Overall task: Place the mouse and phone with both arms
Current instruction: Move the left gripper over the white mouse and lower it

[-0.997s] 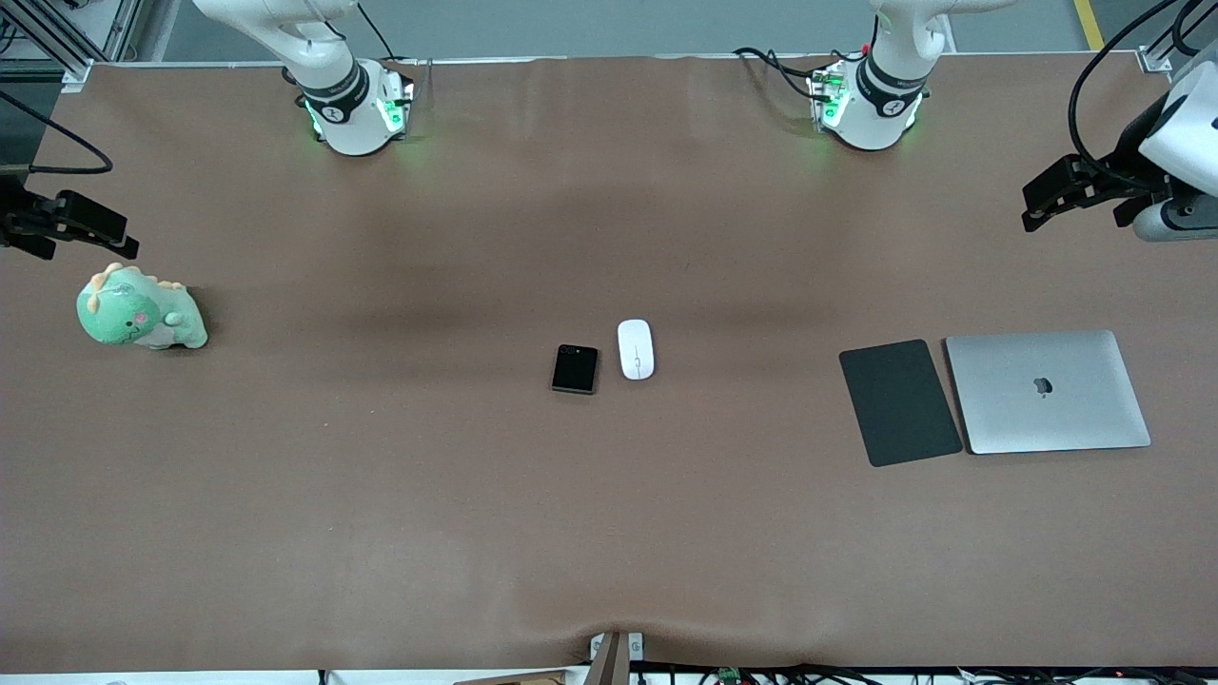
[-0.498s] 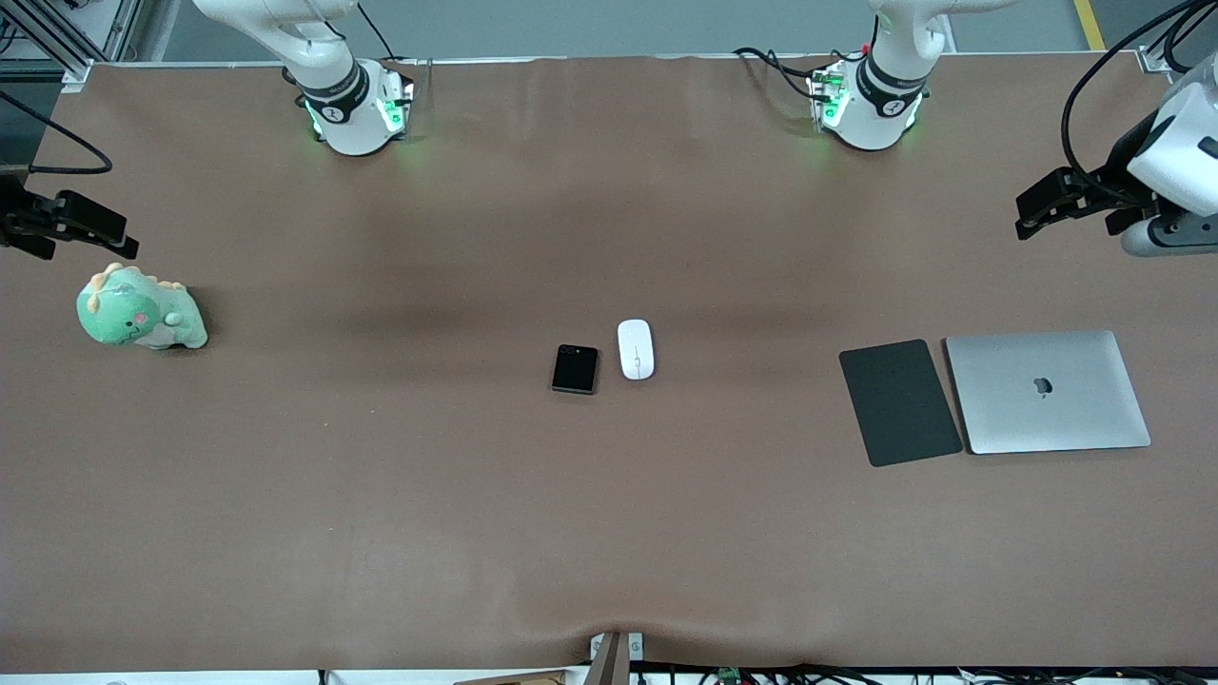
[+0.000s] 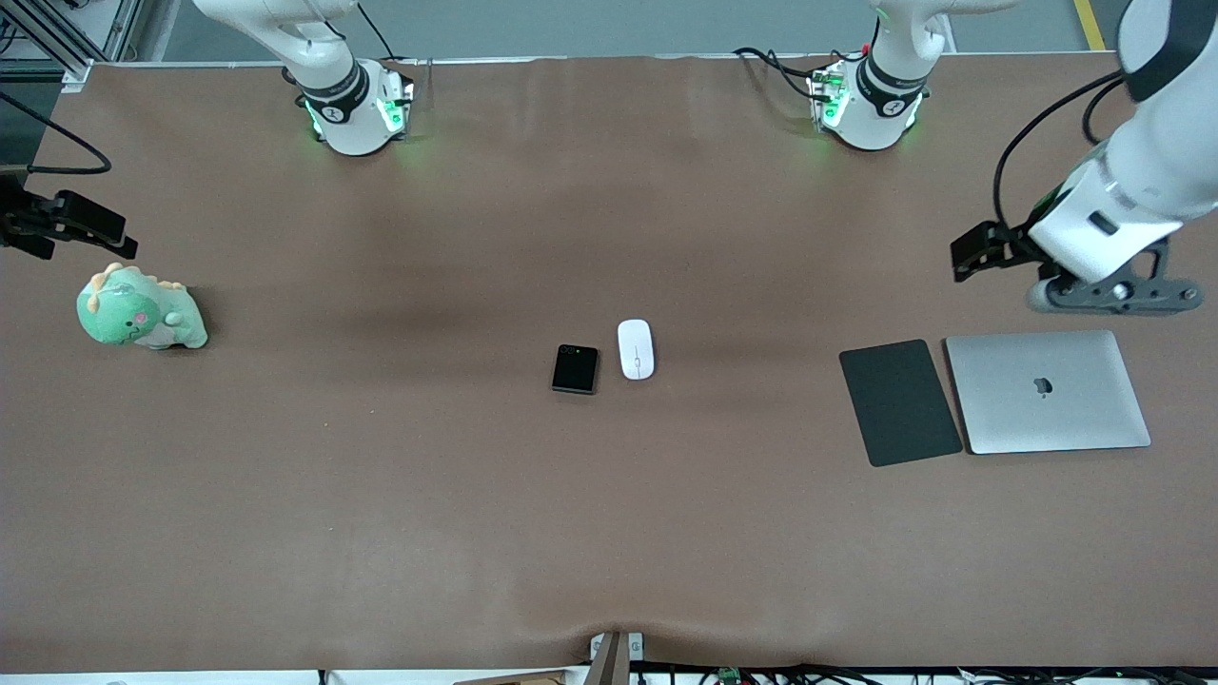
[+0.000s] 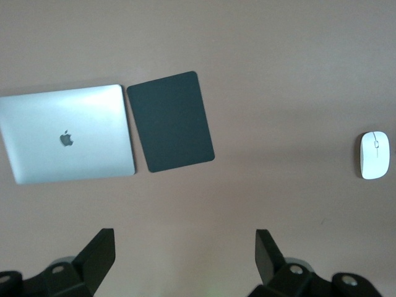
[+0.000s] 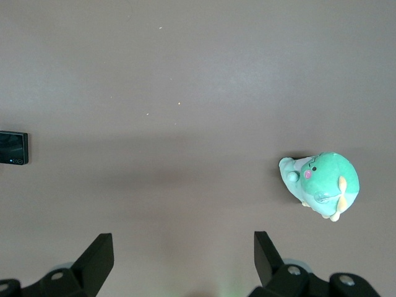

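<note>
Brown matte cloth covers the table (image 3: pixel 381 495), smooth apart from a few faint creases. At its middle lies the mouse (image 3: pixel 636 349), a glossy white oval with a thin grey line down its back. Just beside it, toward the right arm's end and a touch nearer the front camera, lies the phone (image 3: pixel 575 368), a flat black near-square with rounded corners and tiny lenses at one edge. The two sit close but apart.

Toward the left arm's end lies a dark grey mouse pad (image 3: pixel 899 401), a flat matte rectangle, with a closed brushed-silver laptop (image 3: pixel 1047 391) just beside it.

The left gripper (image 3: pixel 985 255) hangs in the air over bare cloth, well apart from the mouse. In its wrist view its fingers (image 4: pixel 99 257) stand wide apart and hold nothing.

The right gripper (image 3: pixel 90 228) hovers at the other end, over the cloth near a soft green plush dinosaur (image 3: pixel 138 312), well apart from the phone. Its fingers (image 5: pixel 99 257) are likewise spread wide and empty.
</note>
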